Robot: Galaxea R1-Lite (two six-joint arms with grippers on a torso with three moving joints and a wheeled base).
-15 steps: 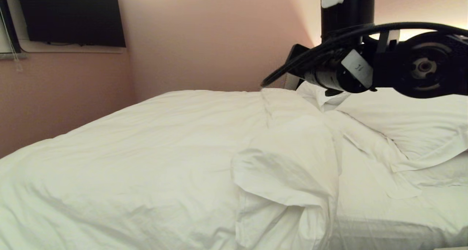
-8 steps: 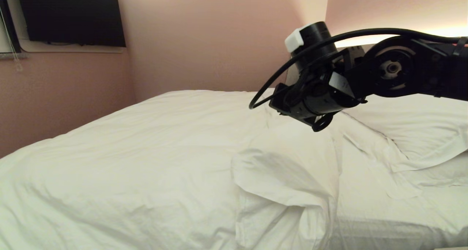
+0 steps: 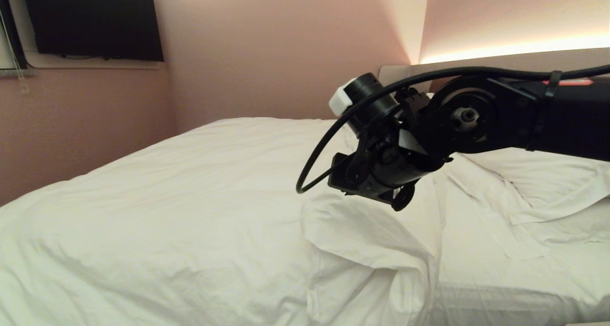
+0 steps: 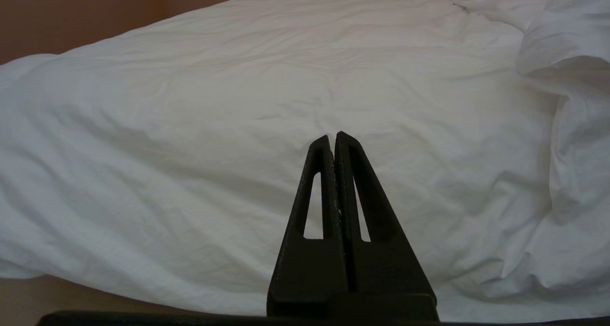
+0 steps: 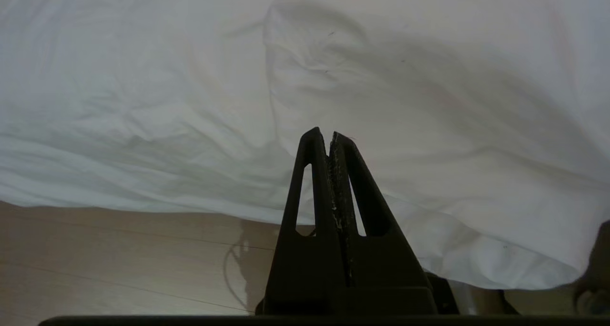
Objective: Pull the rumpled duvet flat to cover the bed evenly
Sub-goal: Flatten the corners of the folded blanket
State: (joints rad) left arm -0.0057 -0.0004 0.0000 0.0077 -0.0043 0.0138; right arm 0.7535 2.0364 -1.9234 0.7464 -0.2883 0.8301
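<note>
One fold decides my next move: the duvet [image 3: 200, 197] lies spread over most of the bed [image 3: 500, 288], but its edge toward the pillows [image 3: 538, 178] is doubled back into a thick rumpled flap [image 3: 371, 240] that hangs over the near side, leaving a strip of sheet [image 3: 481, 269] bare between flap and pillows. My right gripper [image 5: 330, 137] hangs above that flap with its jaws pressed together and nothing between them; in the right wrist view the tips point down at the folded cloth, with the floor [image 5: 119, 259] showing past the duvet's hanging edge. So the thing I want is directly below me and a little toward the near side, not out to either flank.

The fold's long axis runs across the bed, from the near side toward the far wall, so I judge the pull has to go at right angles to it, toward the pillows. My right arm is clearly the nearer one. My left gripper [image 4: 335, 140] is also closed and empty, parked low by the bed's near side and facing the smooth stretch of duvet, well away from the flap. I must part my jaws before I descend, or I will only press the cloth down
</note>
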